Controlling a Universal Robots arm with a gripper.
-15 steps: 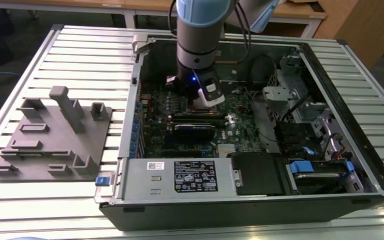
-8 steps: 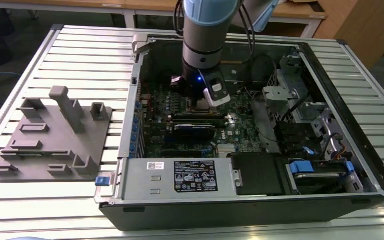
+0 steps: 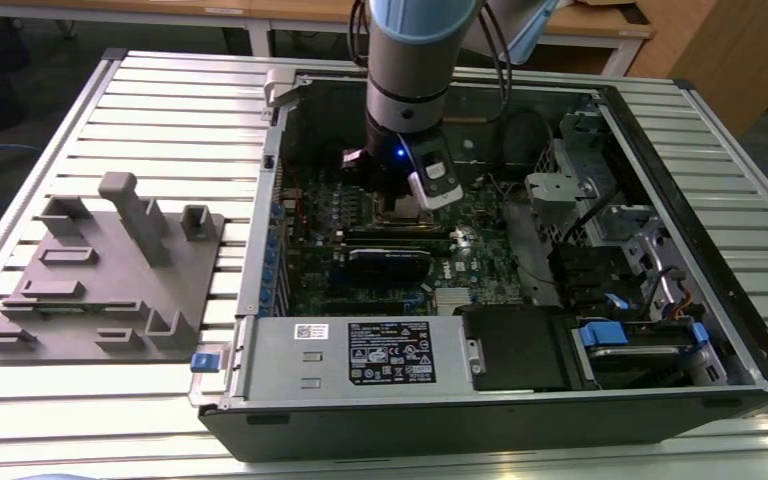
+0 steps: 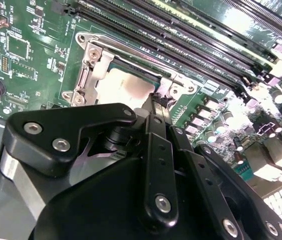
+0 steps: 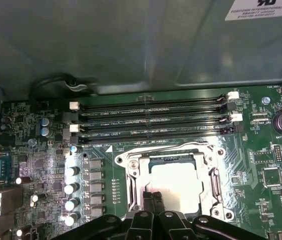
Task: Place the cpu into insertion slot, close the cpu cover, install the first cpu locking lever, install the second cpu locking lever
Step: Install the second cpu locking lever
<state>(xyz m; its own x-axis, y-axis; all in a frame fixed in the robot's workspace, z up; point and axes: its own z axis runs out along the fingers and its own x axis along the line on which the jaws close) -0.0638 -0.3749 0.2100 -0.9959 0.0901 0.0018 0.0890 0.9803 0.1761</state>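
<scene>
Harsh glare whitens the cpu [image 5: 177, 181] top; case interior lies dim.

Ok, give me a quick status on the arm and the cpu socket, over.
Pincer low over the insertion slot, fingertips at the cpu cover edge. Cpu seated in slot, cover down over it. Memory slots alongside, nothing blocking.

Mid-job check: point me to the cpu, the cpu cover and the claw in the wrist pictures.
cpu [image 5: 177, 181], first wrist view: on its pale metal top.
cpu cover [image 5: 169, 150], first wrist view: on the silvery frame bar along the chip's edge nearest the memory slots.
claw [image 4: 157, 100], second wrist view: at its fingertips, by the socket's edge.
</scene>
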